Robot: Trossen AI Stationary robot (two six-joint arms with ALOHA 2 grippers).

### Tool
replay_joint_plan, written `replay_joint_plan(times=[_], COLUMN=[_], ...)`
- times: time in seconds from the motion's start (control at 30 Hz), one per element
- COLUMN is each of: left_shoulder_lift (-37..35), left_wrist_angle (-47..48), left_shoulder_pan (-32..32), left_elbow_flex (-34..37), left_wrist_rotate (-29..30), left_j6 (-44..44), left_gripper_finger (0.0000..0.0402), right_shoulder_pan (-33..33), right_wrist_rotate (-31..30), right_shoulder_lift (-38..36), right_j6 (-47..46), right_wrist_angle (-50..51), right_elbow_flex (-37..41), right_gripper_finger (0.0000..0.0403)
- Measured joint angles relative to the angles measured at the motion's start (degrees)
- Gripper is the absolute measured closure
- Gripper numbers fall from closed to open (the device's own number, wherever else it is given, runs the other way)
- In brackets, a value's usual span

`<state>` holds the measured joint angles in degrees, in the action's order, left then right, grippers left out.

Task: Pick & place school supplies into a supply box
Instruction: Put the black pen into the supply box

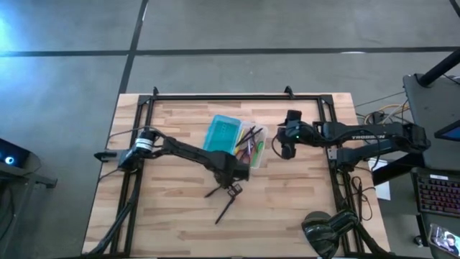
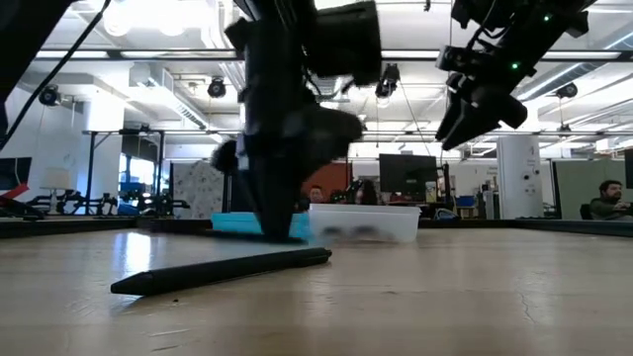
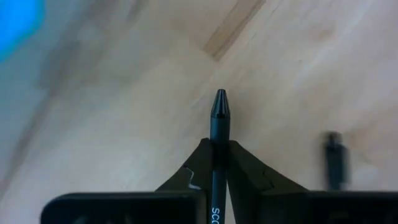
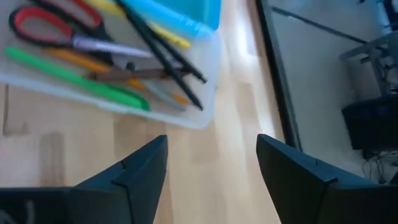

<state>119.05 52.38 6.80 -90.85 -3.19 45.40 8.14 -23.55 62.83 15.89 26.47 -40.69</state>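
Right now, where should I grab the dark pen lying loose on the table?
Grip the loose pen at mid-barrel, coming from straight above with the jaws across its length. It lies flat, well clear of the supply box.

The supply box (image 1: 236, 137) sits mid-worktop (image 1: 180, 223) with pens and scissors (image 4: 46, 22) in it. The left end effector (image 1: 231, 188) is just before it. The right end effector (image 1: 285, 150) is beside it. One pen (image 1: 225, 208) lies nearer the front.

Open-plan lab or office, ceiling lights (image 2: 148, 15), monitors (image 2: 406, 173), seated person (image 2: 611, 198), concrete floor (image 1: 65, 86)
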Motion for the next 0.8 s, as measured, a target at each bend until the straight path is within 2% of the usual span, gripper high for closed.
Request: replay_joint_plan(times=[0.17, 0.27, 0.4, 0.47, 0.57, 0.7, 0.8], left_shoulder_lift=[-11.30, -13.51, -11.82, -10.55, -7.07, -4.00, -4.04], left_wrist_angle=[-4.10, -12.98, -23.01, -24.35, -26.56, -31.78, -28.84], left_shoulder_pan=[-7.07, -13.03, -20.07, -22.10, -22.60, -22.44, -22.51], left_elbow_flex=[-0.72, -0.77, -0.61, -0.72, -0.66, -0.57, -0.74], left_wrist_rotate=[1.39, 2.87, 1.76, 0.88, -0.15, -5.83, -6.19], left_j6=[0.64, 1.01, 0.89, 0.62, 0.07, 2.69, 0.93], left_gripper_finger=[0.0392, 0.0392, 0.0392, 0.0386, 0.0354, 0.0315, 0.0304], right_shoulder_pan=[0.02, 0.02, 0.02, 0.02, 0.07, 0.18, 0.19], right_wrist_rotate=[-0.69, -0.68, -0.68, -0.66, -0.88, -1.92, -2.08], right_shoulder_lift=[-1.23, -1.73, -1.60, -1.57, -1.57, -1.57, -1.59], right_j6=[-0.32, -0.82, -2.03, -2.41, -2.50, -2.85, -3.03], right_wrist_angle=[-1.79, -1.87, -1.85, -1.81, -1.51, -1.39, -1.29], right_elbow_flex=[0.00, 0.00, 0.01, 0.14, 0.40, 0.77, 1.02], right_gripper_finger=[0.0170, 0.0170, 0.0170, 0.0170, 0.0170, 0.0170, 0.0170])
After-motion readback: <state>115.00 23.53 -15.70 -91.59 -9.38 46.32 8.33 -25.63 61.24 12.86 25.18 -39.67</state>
